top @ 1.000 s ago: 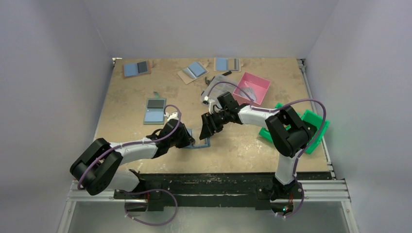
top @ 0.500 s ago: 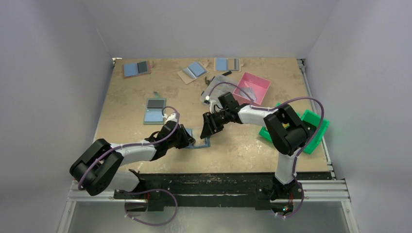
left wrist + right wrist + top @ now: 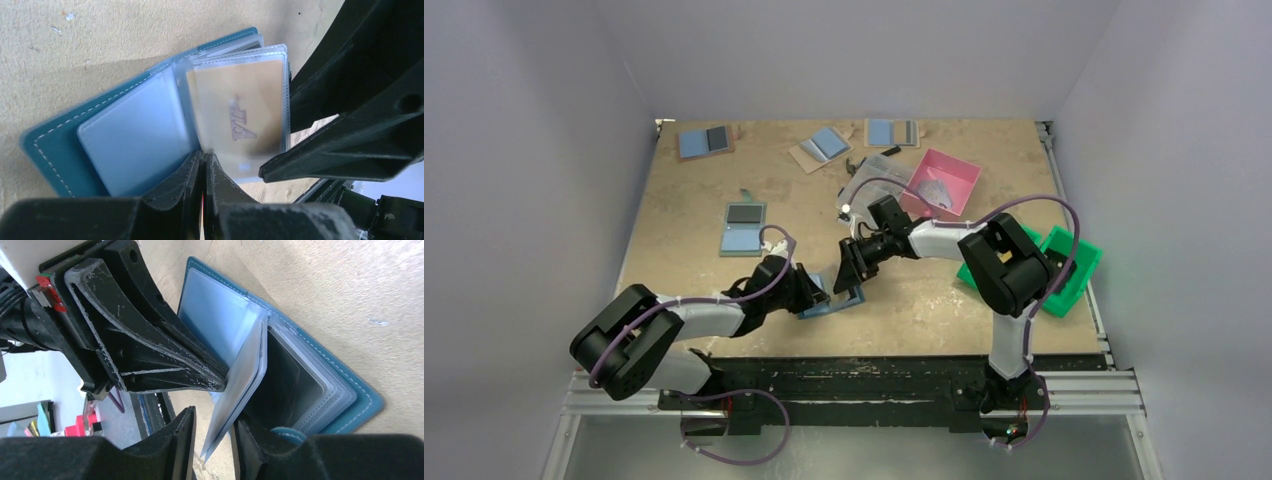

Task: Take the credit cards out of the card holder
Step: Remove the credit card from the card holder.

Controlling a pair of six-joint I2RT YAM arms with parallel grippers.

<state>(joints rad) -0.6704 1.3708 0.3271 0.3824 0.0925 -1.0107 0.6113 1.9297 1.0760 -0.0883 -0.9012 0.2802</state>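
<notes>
The card holder lies open near the table's front, with its dark teal edge and blue half showing. Clear sleeves stand on its other half, and a tan credit card printed "VIP" sits in the top one. My left gripper is shut, its tips at the holder's near edge by the fold. Whether it pinches a sleeve is unclear. My right gripper straddles a raised sleeve page. One finger touches the page and a gap remains on the other side.
A pink bin stands behind the right arm and green bins lie at the right. Other blue holders lie at the back and mid-left.
The right gripper's jaws have narrowed around the sleeve page and shifted slightly toward the left gripper. The holder now sits skewed, with one side raised. The left jaws closed a little more.
</notes>
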